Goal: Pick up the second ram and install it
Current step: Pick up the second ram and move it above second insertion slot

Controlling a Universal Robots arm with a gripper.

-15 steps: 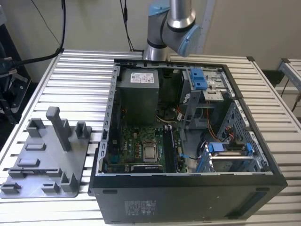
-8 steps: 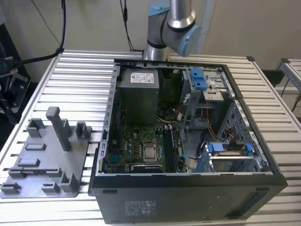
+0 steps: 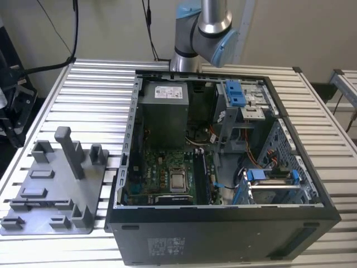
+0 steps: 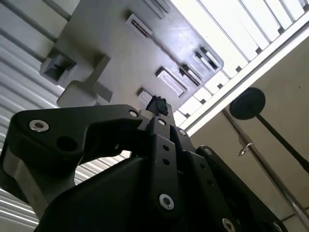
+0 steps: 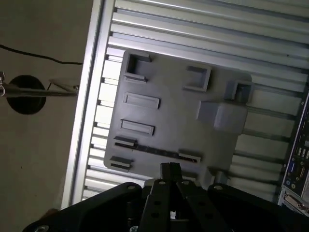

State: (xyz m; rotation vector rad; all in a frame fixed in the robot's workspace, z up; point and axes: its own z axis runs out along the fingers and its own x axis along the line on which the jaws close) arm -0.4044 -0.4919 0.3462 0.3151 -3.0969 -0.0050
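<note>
In both wrist views my gripper (image 5: pixel 170 168) (image 4: pixel 156 104) hangs well above the grey fixture tray (image 5: pixel 169 111) (image 4: pixel 120 53), its black fingers pressed together with nothing between them. A thin dark strip (image 5: pixel 154 151) runs between two end holders of the tray, directly under the fingertips; it looks like the second ram seen edge-on, though I cannot be sure. In the exterior view the tray (image 3: pixel 56 184) sits on the slatted table at the exterior view's left, beside the open computer case (image 3: pixel 223 215).
Inside the case are the grey power-supply box (image 3: pixel 163 111), the motherboard (image 3: pixel 167 173) and blue drive latches (image 3: pixel 236 92). The arm (image 3: pixel 206 28) rises behind the case. A tall post (image 3: pixel 70 151) stands on the tray. A round black stand base (image 5: pixel 26 94) sits on the floor.
</note>
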